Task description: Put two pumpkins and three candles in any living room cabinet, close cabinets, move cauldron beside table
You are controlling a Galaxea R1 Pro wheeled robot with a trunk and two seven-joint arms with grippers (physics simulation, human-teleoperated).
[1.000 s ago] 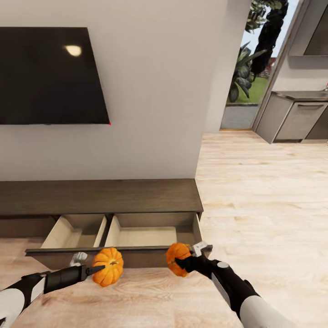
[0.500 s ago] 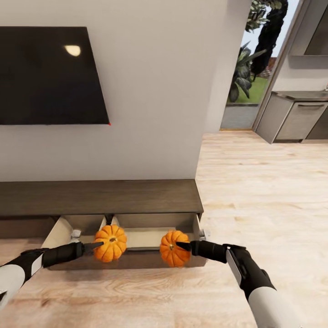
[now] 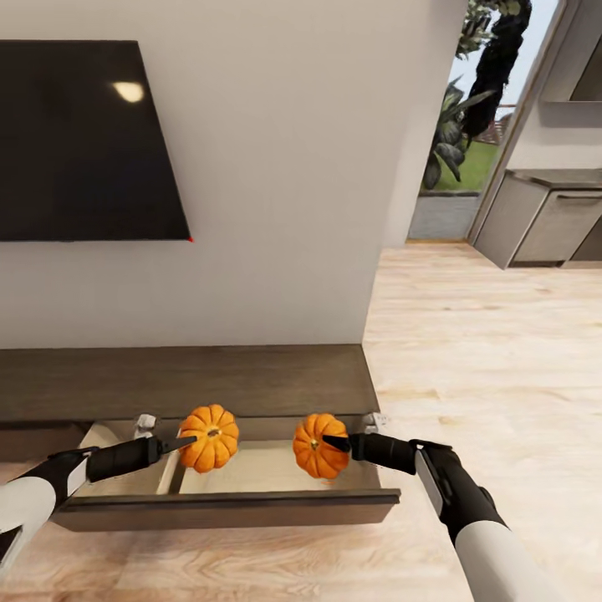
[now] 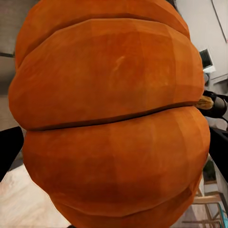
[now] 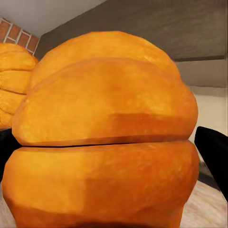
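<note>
The low dark-brown cabinet (image 3: 184,380) stands against the wall with its wide drawer (image 3: 226,507) pulled out. My left gripper (image 3: 188,439) is shut on an orange pumpkin (image 3: 209,437), held above the divider between the drawer's two compartments. My right gripper (image 3: 334,443) is shut on the second pumpkin (image 3: 316,446), held above the drawer's right compartment. In the left wrist view the held pumpkin (image 4: 114,123) sits between dark fingers (image 4: 9,152). In the right wrist view the other held pumpkin (image 5: 104,137) is close up, with the left one (image 5: 14,80) beside it. The candles and the cauldron are out of view.
A black TV (image 3: 75,142) hangs on the wall above the cabinet. Light wood floor (image 3: 502,359) stretches to the right, toward a doorway with plants (image 3: 456,125) and grey kitchen cabinets (image 3: 543,221). The drawer's beige inside (image 3: 251,468) shows below the pumpkins.
Both arms carried their pumpkins from in front of the drawer's front panel to above its inside. The whole view has shifted too, so the camera has moved.
</note>
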